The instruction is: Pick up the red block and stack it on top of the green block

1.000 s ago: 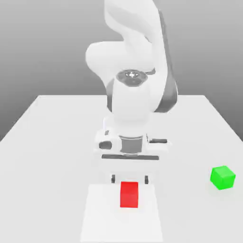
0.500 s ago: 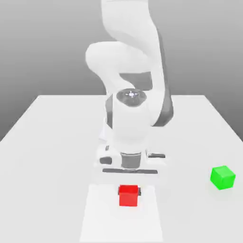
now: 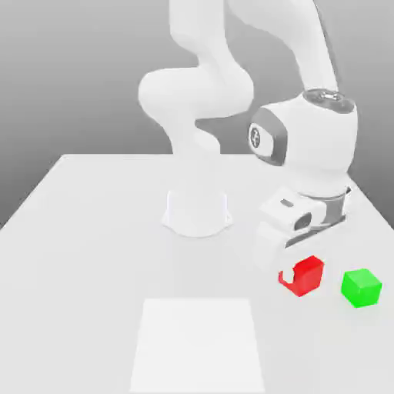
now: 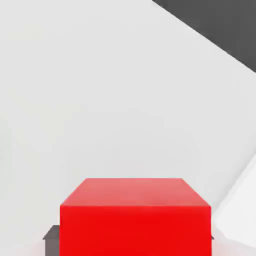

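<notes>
The red block point(image 3: 308, 275) hangs above the table, held in my gripper point(image 3: 302, 278), which is shut on it. It sits just to the exterior view's left of the green block point(image 3: 362, 288), which rests on the white table point(image 3: 92, 231), a small gap between the two. In the hand view the red block point(image 4: 134, 216) is close up, with dark finger tips beside its lower corners.
The arm's white base point(image 3: 197, 212) stands at the table's middle. A paler square patch point(image 3: 198, 346) marks the table near the front edge. The table's far right edge lies just beyond the green block.
My gripper closed on the red block at the square patch, lifted it and carried it to the exterior view's right, next to the green block. The green block stayed put.
</notes>
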`<control>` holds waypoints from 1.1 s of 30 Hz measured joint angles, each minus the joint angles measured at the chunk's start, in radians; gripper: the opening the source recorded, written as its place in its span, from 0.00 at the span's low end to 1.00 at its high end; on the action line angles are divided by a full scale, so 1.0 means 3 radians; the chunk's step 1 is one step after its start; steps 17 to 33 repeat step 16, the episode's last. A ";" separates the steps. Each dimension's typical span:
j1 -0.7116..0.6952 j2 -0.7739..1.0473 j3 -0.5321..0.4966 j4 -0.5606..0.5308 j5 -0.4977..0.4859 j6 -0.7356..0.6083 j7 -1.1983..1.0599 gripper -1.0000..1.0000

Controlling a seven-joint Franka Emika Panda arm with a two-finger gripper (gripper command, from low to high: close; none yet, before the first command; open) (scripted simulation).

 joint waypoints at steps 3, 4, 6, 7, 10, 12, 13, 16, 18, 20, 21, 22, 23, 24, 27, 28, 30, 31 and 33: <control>0.0437 0.0023 0.0159 0.0146 -0.0010 -0.0122 -0.0466 0.00; 0.0586 0.0062 0.0200 0.0175 -0.0043 -0.0112 -0.0523 0.00; 0.0727 0.0173 0.0086 0.0206 -0.0131 -0.0028 -0.0520 0.00; 0.0619 0.0238 0.0028 0.0214 -0.0180 0.0028 -0.0494 0.00; 0.0623 0.0455 -0.0043 0.0229 -0.0361 0.0218 -0.0371 0.00; 0.0657 0.0612 -0.0101 0.0233 -0.0495 0.0358 -0.0277 0.00; 0.0693 0.0683 -0.0146 0.0233 -0.0548 0.0420 -0.0239 1.00; 0.0693 0.0683 -0.0146 0.0233 -0.0548 0.0420 -0.0239 1.00; 0.0693 0.0683 -0.0146 0.0233 -0.0548 0.0420 -0.0239 1.00; 0.0693 0.0683 -0.0146 0.0233 -0.0548 0.0420 -0.0239 1.00; 0.0693 0.0683 -0.0146 0.0233 -0.0548 0.0420 -0.0239 1.00; 0.0693 0.0683 -0.0146 0.0233 -0.0548 0.0420 -0.0239 1.00; 0.0693 0.0683 -0.0146 0.0233 -0.0548 0.0420 -0.0239 1.00; 0.0693 0.0683 -0.0146 0.0233 -0.0548 0.0420 -0.0239 1.00; 0.0693 0.0683 -0.0146 0.0233 -0.0548 0.0420 -0.0239 1.00; 0.0693 0.0683 -0.0146 0.0233 -0.0548 0.0420 -0.0239 1.00; 0.0693 0.0683 -0.0146 0.0233 -0.0548 0.0420 -0.0239 1.00; 0.0693 0.0683 -0.0146 0.0233 -0.0548 0.0420 -0.0239 1.00; 0.0693 0.0683 -0.0146 0.0233 -0.0548 0.0420 -0.0239 1.00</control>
